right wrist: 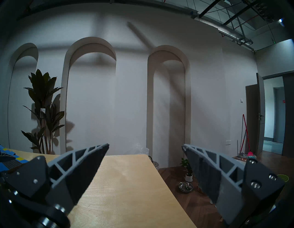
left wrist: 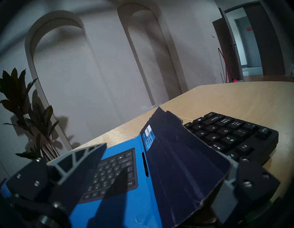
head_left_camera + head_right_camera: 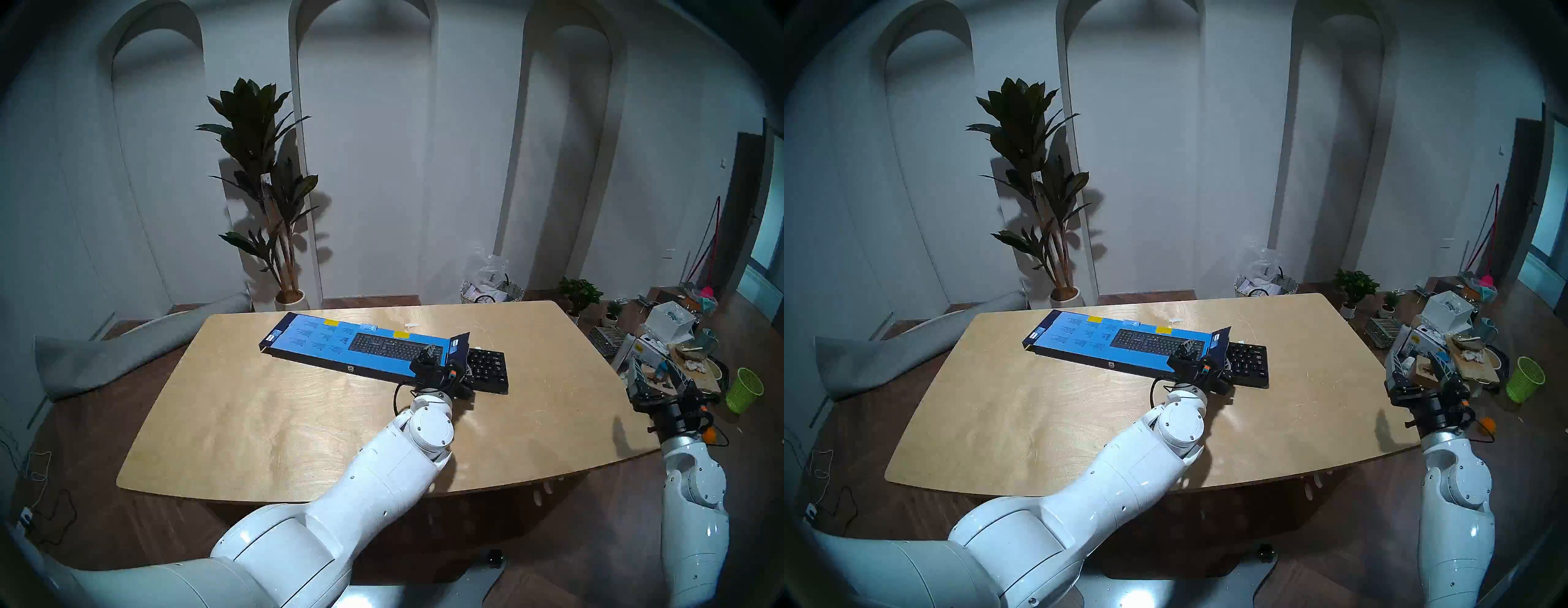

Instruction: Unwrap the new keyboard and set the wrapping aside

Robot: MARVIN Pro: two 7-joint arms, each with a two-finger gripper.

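Keyboard [image 3: 488,368] protrudes from the box [image 3: 339,344], whose flap the released left pincer [image 2: 160,172] straddles.

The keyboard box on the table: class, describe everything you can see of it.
The keyboard box is long, flat cardboard lying on the wooden table. Its top is bright blue with a printed keyboard picture and two yellow stickers; its sides are dark navy. The right end flap stands open, and the black keyboard sticks partly out there. The left gripper straddles that flap, one finger over the blue top, the other beyond the flap's edge; contact is unclear.
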